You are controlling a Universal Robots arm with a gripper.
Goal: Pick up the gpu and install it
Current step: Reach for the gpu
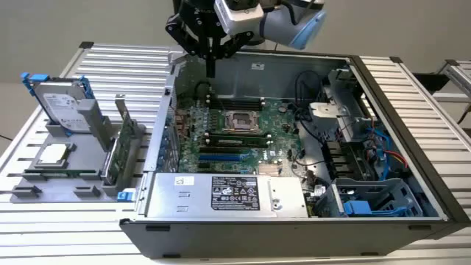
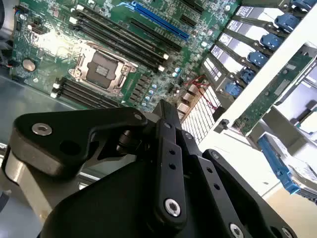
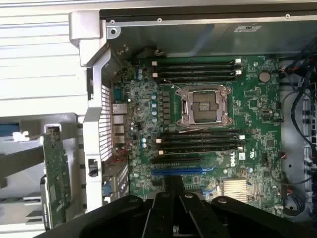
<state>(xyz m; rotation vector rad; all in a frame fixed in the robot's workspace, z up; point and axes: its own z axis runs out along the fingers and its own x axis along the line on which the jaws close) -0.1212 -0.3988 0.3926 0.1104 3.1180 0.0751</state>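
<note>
Place: robotics lab bench | evidence: slatted aluminium table (image 1: pixel 118 66), opened computer case (image 1: pixel 294 234), grey parts fixture (image 1: pixel 85 161)

I count one case (image 1: pixel 294 234) with one motherboard (image 3: pixel 257 106) in it. On that board there is one socket (image 3: pixel 204 104), two banks of memory slots (image 3: pixel 195 70), one bank either side of the socket, one blue slot (image 3: pixel 181 170) and one coin cell (image 3: pixel 265 76). One power supply (image 1: pixel 220 193). One rack (image 1: pixel 85 193) outside holds one gpu (image 1: pixel 121 149), one hard drive (image 1: pixel 63 107), one processor (image 1: pixel 53 155) and one memory stick (image 1: pixel 59 172). One gripper (image 1: pixel 210 72) is mine, with two fingers (image 2: pixel 166 148) pressed together.
</note>
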